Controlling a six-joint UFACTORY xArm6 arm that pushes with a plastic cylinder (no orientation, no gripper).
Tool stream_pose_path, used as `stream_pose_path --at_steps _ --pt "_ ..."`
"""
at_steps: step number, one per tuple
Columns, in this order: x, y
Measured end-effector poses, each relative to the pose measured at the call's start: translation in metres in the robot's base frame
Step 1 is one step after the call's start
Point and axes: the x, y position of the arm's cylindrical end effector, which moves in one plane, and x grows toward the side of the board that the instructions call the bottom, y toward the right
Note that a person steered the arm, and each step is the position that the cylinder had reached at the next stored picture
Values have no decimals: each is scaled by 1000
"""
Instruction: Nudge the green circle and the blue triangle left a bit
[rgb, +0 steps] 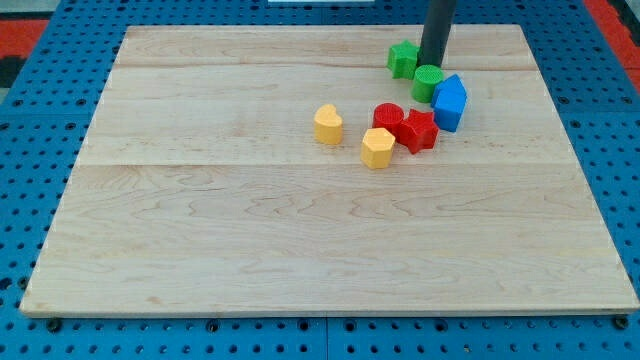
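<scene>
The green circle (428, 82) lies near the view's top right on the wooden board (200, 240). A blue block (450, 102) with a pointed top touches the circle on its right and lower side. My tip (434, 66) stands right at the top edge of the green circle, between it and a green star-like block (404, 58) to the upper left. The tip looks to be touching the circle, or nearly so. The dark rod rises out of the view's top.
A red circle (388, 115) and a red star-like block (417, 131) sit just below and left of the green circle, close to the blue block. A yellow hexagon (377, 147) touches the red pair. A yellow heart (327, 124) lies further left.
</scene>
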Motion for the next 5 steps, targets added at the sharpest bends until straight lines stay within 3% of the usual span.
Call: stream_pose_path --at_steps 2,3,5 --pt "-19 3" --pt "-15 74" --pt "33 68"
